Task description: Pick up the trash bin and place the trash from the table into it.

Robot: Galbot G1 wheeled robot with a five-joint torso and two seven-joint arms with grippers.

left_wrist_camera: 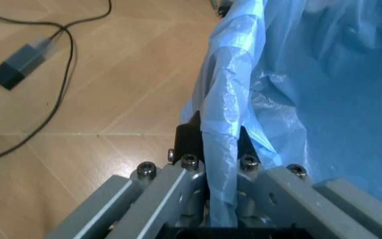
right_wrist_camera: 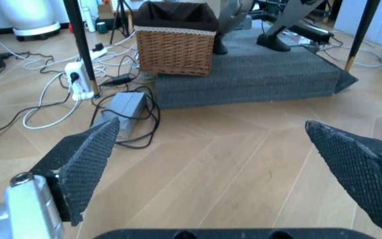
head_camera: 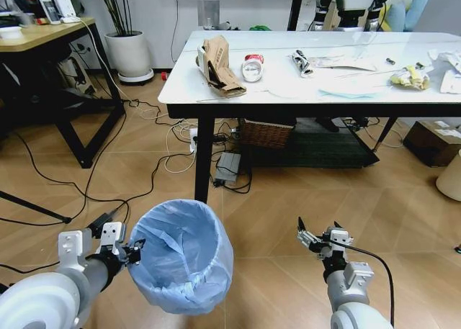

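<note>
- Left gripper (head_camera: 132,251) fingers pinch the trash bin (head_camera: 184,255) rim at its nine o'clock side.
- Right gripper (head_camera: 318,237) hovers over floor, fingers spread, empty.
- Trash (head_camera: 222,67) lies on the counter (head_camera: 288,91).

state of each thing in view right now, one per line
bin: upright, rim pinched by left gripper
left gripper: shut on bin rim
right gripper: open, holding nothing, over the floor
cardboard: crumpled, on the table
cup: lying on its side on the table
</note>
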